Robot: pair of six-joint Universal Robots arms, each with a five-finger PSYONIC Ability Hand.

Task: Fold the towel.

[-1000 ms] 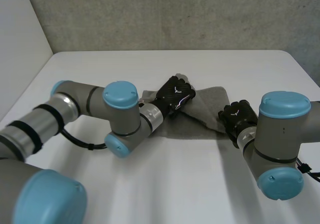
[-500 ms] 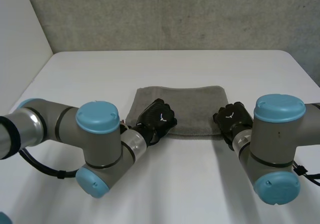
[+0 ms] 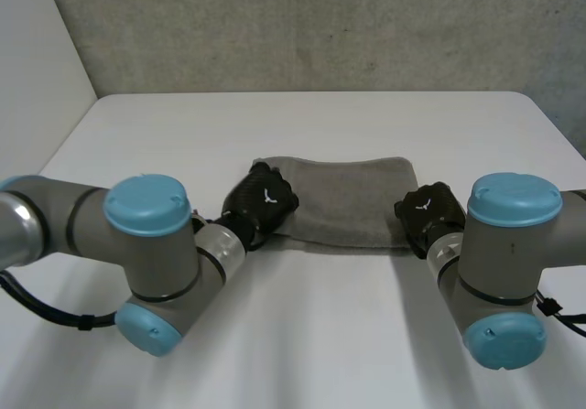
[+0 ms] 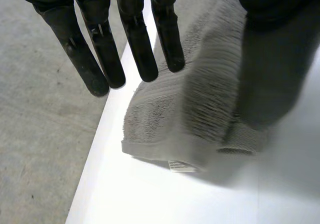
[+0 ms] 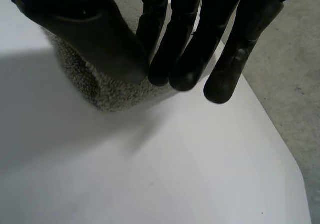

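Observation:
A grey towel [image 3: 343,200] lies folded in a wide band across the middle of the white table [image 3: 302,336]. My left hand [image 3: 262,200] rests over the towel's left end. In the left wrist view its fingers [image 4: 135,38] are straight and apart from the thumb, and the towel's end [image 4: 200,114], with a small label, lies below them. My right hand [image 3: 428,212] is at the towel's near right corner. In the right wrist view its thumb [image 5: 95,38] is pressed against the fingers [image 5: 190,33] with the towel's corner [image 5: 95,91] lying free on the table beneath them.
The table's back edge shows past my left hand's fingertips, with grey floor [image 4: 40,149] beyond it. The table's right edge and floor [image 5: 285,83] lie past my right hand. A grey wall stands behind the table.
My left hand drew back from the towel's middle to its left end and opened; the raised flap now lies flat. My right hand closed at the right corner.

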